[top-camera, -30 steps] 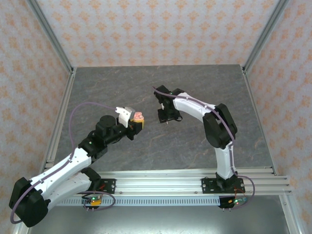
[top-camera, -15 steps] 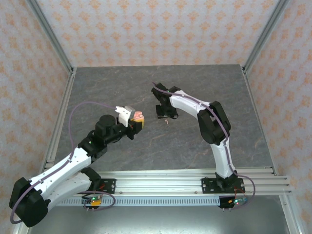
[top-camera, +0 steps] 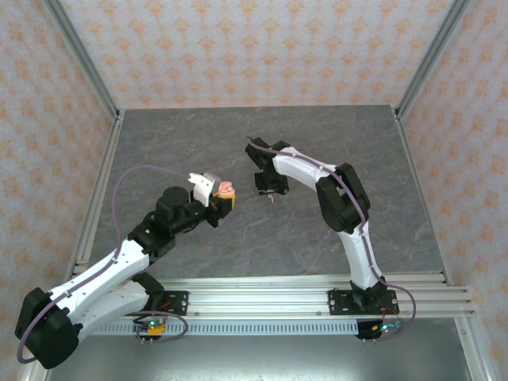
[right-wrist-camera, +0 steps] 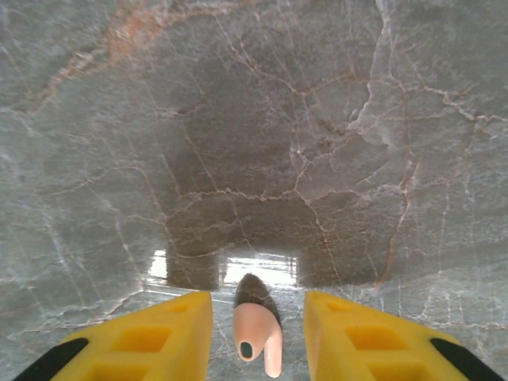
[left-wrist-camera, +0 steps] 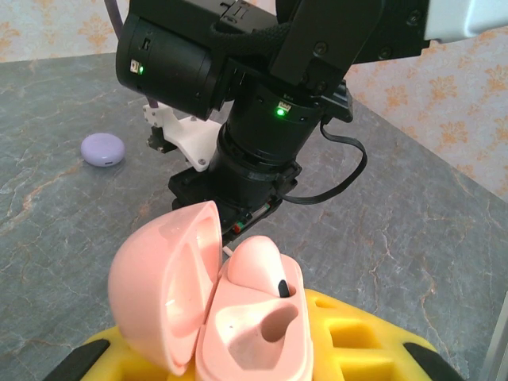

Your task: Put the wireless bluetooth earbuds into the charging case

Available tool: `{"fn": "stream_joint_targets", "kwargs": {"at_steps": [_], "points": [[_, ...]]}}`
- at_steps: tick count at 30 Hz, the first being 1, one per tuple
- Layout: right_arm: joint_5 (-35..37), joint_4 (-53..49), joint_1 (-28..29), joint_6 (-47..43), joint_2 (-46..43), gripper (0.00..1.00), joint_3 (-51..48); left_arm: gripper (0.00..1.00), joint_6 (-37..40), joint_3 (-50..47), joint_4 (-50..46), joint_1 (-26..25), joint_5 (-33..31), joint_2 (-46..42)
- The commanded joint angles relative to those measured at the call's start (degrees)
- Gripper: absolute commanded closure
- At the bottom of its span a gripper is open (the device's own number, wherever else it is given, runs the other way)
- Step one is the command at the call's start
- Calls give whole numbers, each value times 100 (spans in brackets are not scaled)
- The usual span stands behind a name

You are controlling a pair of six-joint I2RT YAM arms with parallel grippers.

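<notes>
The table [top-camera: 198, 143] is dark grey with a marble pattern, crossed by pale and rust-coloured veins. The walls [top-camera: 254, 48] carry pale pink wallpaper with repeated orange floral motifs. The charging case [left-wrist-camera: 230, 333] is soft pink inside and out. The earbud [left-wrist-camera: 258, 262] in it is the same pink with 1 black spot. The loose earbud [right-wrist-camera: 258, 329] is pale pink with a dark tip. The lilac case [left-wrist-camera: 104, 148] is plain. The left gripper [left-wrist-camera: 238, 357] and right gripper [right-wrist-camera: 258, 305] have yellow fingers. The left arm [top-camera: 103, 278] and right arm [top-camera: 305, 169] are white and black, with purple cables [top-camera: 131, 178].
</notes>
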Motion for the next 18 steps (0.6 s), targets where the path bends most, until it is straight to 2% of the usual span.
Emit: {"fn": "stream_joint_targets", "kwargs": {"at_steps": [1, 10, 18], "points": [[174, -235, -19, 81, 81, 65, 175, 92, -10, 175, 88, 51, 105, 0], [196, -306, 6, 92, 200, 68, 155, 92, -10, 151, 81, 55, 94, 5], [132, -317, 16, 80, 272, 75, 123, 92, -16, 140, 105, 56, 90, 6]]}}
